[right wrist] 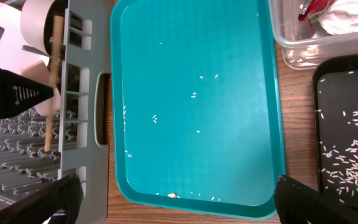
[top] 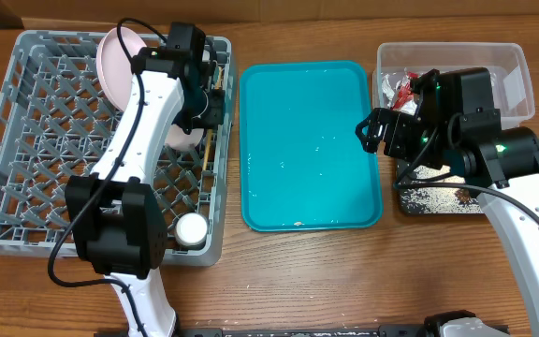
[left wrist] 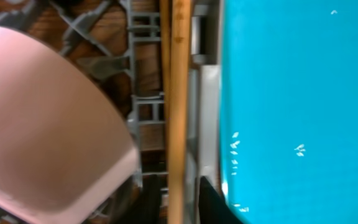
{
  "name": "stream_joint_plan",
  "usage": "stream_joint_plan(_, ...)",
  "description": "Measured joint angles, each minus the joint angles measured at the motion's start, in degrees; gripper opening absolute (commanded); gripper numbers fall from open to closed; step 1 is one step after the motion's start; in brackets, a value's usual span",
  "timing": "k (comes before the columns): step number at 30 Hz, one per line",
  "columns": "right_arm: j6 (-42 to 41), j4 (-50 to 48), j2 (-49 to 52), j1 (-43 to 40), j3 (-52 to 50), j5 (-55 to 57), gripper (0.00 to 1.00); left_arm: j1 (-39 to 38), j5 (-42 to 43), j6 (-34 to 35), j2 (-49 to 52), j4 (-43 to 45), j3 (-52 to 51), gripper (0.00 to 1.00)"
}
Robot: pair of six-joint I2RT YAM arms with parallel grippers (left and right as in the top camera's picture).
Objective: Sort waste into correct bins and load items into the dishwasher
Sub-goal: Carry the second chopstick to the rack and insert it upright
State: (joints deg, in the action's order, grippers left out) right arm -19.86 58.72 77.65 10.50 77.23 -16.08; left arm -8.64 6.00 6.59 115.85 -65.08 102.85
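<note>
My left gripper point(top: 213, 114) hangs over the right edge of the grey dishwasher rack point(top: 26, 140). In the left wrist view its jaws point(left wrist: 179, 202) stand slightly apart, one on each side of a light-wood chopstick point(left wrist: 179, 93) that lies along the rack wall. A thin gap shows at each finger. The pink plate point(top: 118, 61) stands tilted in the rack, and a white bowl point(top: 183, 139) and a small cup point(top: 193, 228) sit there too. My right gripper point(right wrist: 179, 186) is wide open and holds nothing above the teal tray point(top: 312, 140). A few rice grains point(right wrist: 154, 118) and a golden lump point(right wrist: 173, 195) lie on that tray.
The clear tub point(top: 513, 65) at the back right holds the red-and-silver wrapper point(right wrist: 312, 7) and white tissue point(right wrist: 347, 18). In front of it, the black tray point(right wrist: 328, 81) carries scattered rice. Bare wood runs along the table's front edge.
</note>
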Motion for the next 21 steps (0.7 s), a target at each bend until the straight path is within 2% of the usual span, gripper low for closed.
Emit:
stream_joint_plan(3, 0.02, 0.02, 0.0, 0.0, 0.0, 0.0, 1.0, 0.0, 1.16, 0.55, 0.0, -0.02, 0.0, 0.42)
stream_joint_plan(8, 0.0, 0.04, 0.0, 0.0, 0.0, 0.0, 1.0, 0.0, 1.97, 0.94, 0.0, -0.22, 0.07, 0.45)
stream_joint_plan(11, 0.0, 0.04, 0.0, -0.02, 0.0, 0.02, 1.0, 0.0, 2.62, 0.96, 0.0, -3.28, 1.81, 0.48)
stream_joint_plan(18, 0.0, 0.02, 0.0, -0.02, 0.0, 0.02, 1.0, 0.0, 4.55, 0.96, -0.55, -15.28, 15.54, 0.46)
stream_joint_plan(21, 0.02, 0.02, 0.0, 0.0, 0.0, 0.02, 1.0, 0.0, 4.79, 0.98, -2.99, -19.04, 20.31, 0.5)
